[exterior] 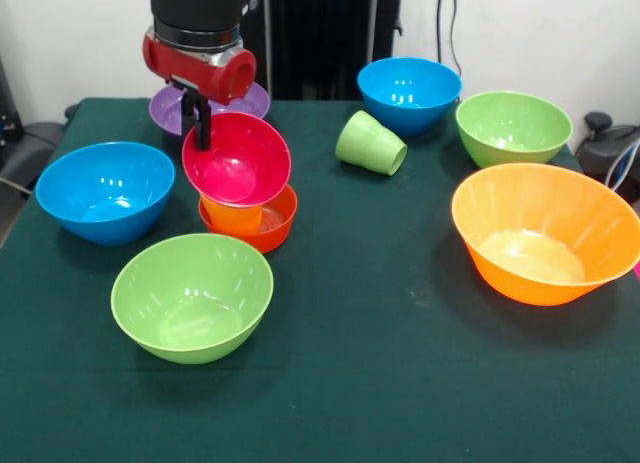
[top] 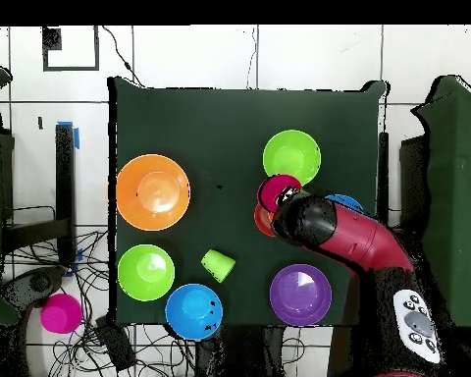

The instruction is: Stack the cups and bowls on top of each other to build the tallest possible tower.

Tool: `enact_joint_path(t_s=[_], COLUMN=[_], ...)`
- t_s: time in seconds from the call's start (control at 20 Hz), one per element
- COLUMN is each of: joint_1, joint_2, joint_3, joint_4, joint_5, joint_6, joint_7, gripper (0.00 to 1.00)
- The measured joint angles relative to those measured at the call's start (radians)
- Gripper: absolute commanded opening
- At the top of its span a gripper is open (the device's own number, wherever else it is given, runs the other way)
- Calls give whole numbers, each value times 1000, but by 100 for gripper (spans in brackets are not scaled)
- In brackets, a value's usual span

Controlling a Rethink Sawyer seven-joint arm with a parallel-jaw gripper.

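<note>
The tower stands left of centre: a small red-orange bowl (exterior: 270,228) holds the orange cup (exterior: 230,217), and the magenta bowl (exterior: 238,158) hangs tilted above the cup, its opening turned toward the front. My gripper (exterior: 198,123) hangs at the magenta bowl's far left rim and is shut on that rim. In the overhead view the arm (top: 347,241) covers the gripper, and the magenta bowl (top: 279,188) shows just beyond it. The light green cup (exterior: 371,143) (top: 218,264) lies on its side.
The purple bowl (exterior: 225,105) sits behind the gripper. Around the tower are a blue bowl (exterior: 105,191), a green bowl (exterior: 192,295), the largest orange bowl (exterior: 545,233), a second green bowl (exterior: 513,126) and a second blue bowl (exterior: 409,93). A pink round object (top: 60,313) lies off the table.
</note>
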Motion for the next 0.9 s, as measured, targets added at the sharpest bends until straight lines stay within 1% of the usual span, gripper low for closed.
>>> enact_joint_path(t_s=[0.5,0.9], joint_1=[-4,-12], joint_2=[0,0], joint_3=[8,13], joint_4=[37,57], joint_5=[0,0], joint_6=[-9,-55], joint_7=[0,0], gripper=[0,0])
